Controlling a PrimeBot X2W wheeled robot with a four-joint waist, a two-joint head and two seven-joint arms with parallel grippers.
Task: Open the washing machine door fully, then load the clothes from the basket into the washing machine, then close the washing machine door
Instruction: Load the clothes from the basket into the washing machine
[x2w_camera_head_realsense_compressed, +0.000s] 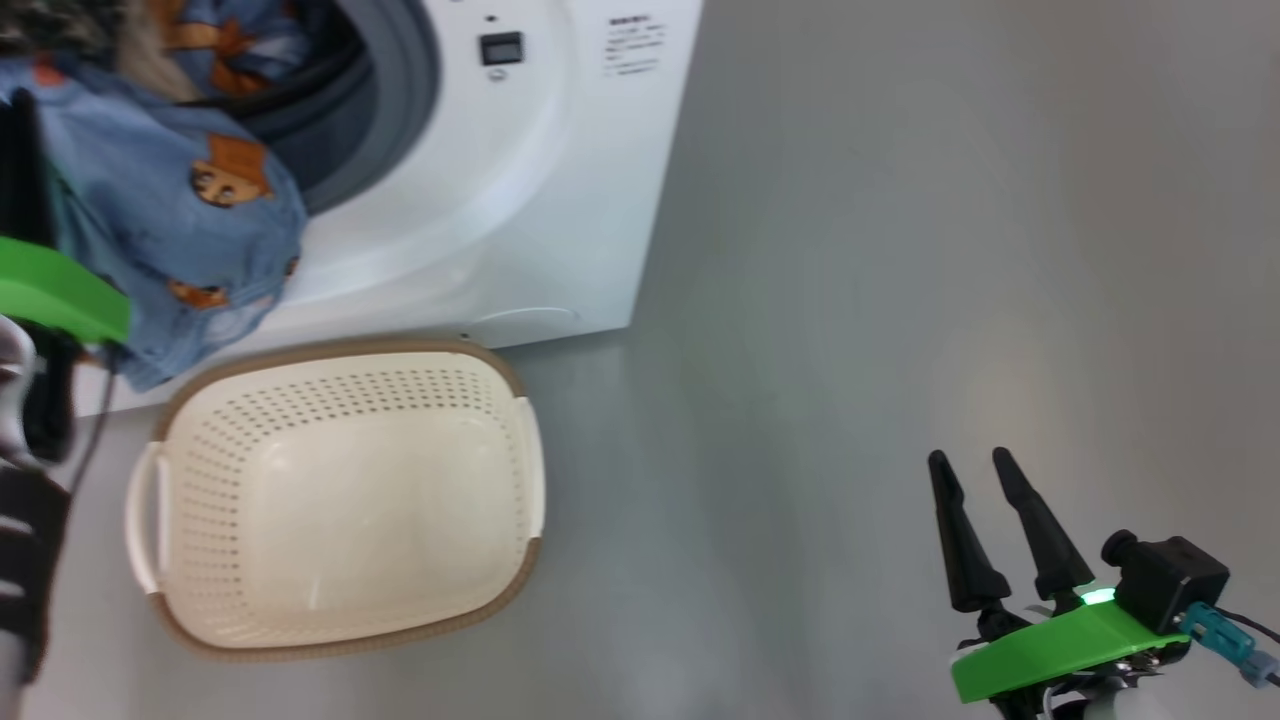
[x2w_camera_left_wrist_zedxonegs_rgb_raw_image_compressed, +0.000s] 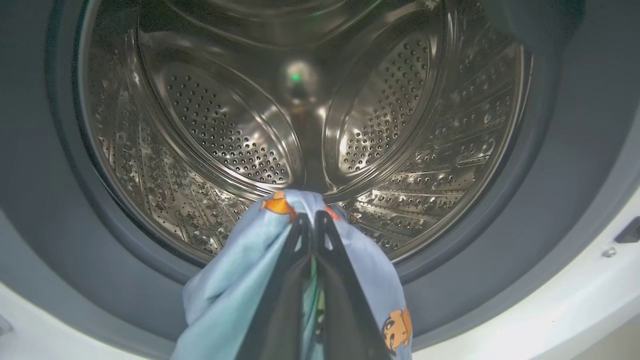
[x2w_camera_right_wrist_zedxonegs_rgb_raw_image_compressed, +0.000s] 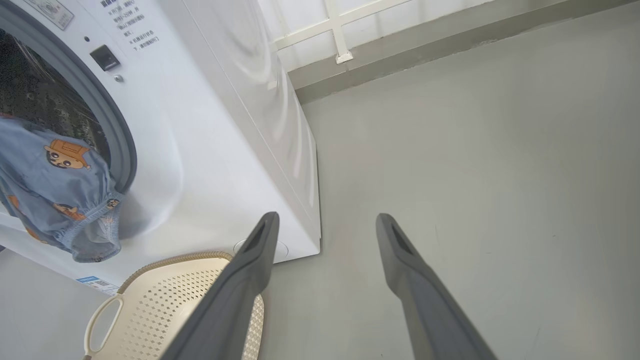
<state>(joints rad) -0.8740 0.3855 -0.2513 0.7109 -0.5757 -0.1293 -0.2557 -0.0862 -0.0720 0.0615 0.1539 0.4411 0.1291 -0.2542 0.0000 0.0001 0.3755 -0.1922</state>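
Note:
My left gripper (x2w_camera_left_wrist_zedxonegs_rgb_raw_image_compressed: 311, 217) is shut on the light blue garment (x2w_camera_left_wrist_zedxonegs_rgb_raw_image_compressed: 235, 280) with orange cartoon prints, right at the mouth of the steel drum (x2w_camera_left_wrist_zedxonegs_rgb_raw_image_compressed: 225, 125). From the head, that garment (x2w_camera_head_realsense_compressed: 170, 220) hangs in front of the washing machine (x2w_camera_head_realsense_compressed: 520, 200) opening, above the basket (x2w_camera_head_realsense_compressed: 350, 500), whose inside shows bare. The washing machine door is out of view. Low at the right, my right gripper (x2w_camera_head_realsense_compressed: 972, 460) stands open over the floor with nothing between its fingers. The right wrist view shows this gripper (x2w_camera_right_wrist_zedxonegs_rgb_raw_image_compressed: 327, 220), the garment (x2w_camera_right_wrist_zedxonegs_rgb_raw_image_compressed: 55, 185) and the basket (x2w_camera_right_wrist_zedxonegs_rgb_raw_image_compressed: 170, 300).
A grey-blue rubber ring (x2w_camera_left_wrist_zedxonegs_rgb_raw_image_compressed: 575, 150) surrounds the drum. Grey floor (x2w_camera_head_realsense_compressed: 900, 250) stretches to the right of the machine. A pale wall base with a white frame (x2w_camera_right_wrist_zedxonegs_rgb_raw_image_compressed: 340, 35) runs behind the machine's side.

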